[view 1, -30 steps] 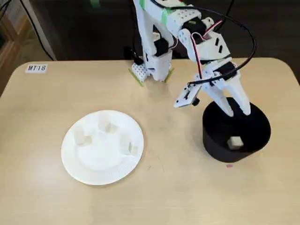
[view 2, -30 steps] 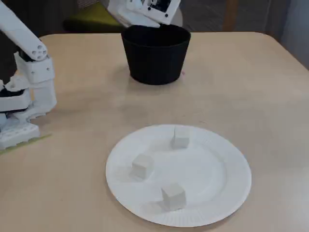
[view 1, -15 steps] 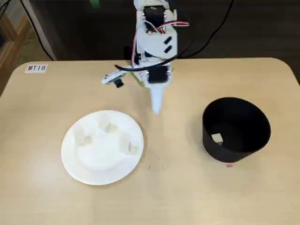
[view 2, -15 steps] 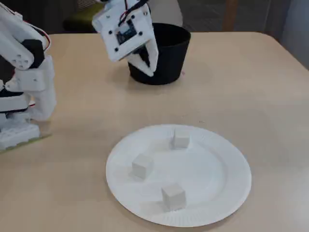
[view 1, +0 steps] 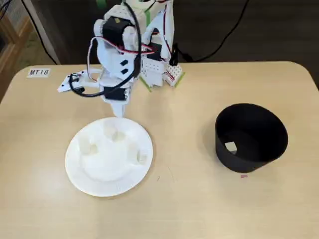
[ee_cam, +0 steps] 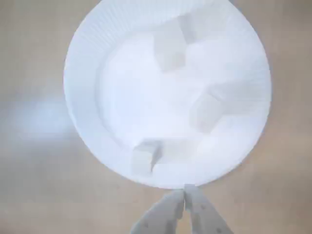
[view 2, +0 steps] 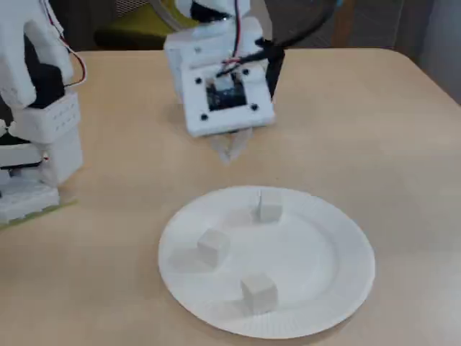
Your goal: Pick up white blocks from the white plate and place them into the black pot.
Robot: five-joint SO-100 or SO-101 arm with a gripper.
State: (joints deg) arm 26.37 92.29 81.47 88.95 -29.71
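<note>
The white plate (view 1: 106, 192) lies on the table at the left of a fixed view, with three white blocks on it (view 1: 113, 133) (view 1: 88, 145) (view 1: 137, 156). The wrist view shows the plate (ee_cam: 78, 97) and the blocks (ee_cam: 170, 46) (ee_cam: 207, 112) (ee_cam: 144, 156). So does the other fixed view (view 2: 346, 288) (view 2: 269, 209) (view 2: 213, 247) (view 2: 259, 292). The black pot (view 1: 241, 162) stands at the right with one white block (view 1: 230, 146) inside. My gripper (view 1: 118, 110) (ee_cam: 185, 192) (view 2: 229, 157) is shut and empty. It points down, just outside the plate's rim on the arm's side.
The arm's white base (view 1: 159, 64) (view 2: 36, 144) stands at the table's back with red and black cables. A label reading MT18 (view 1: 39, 72) is stuck at the back left. A small pink mark (view 1: 243, 176) lies in front of the pot.
</note>
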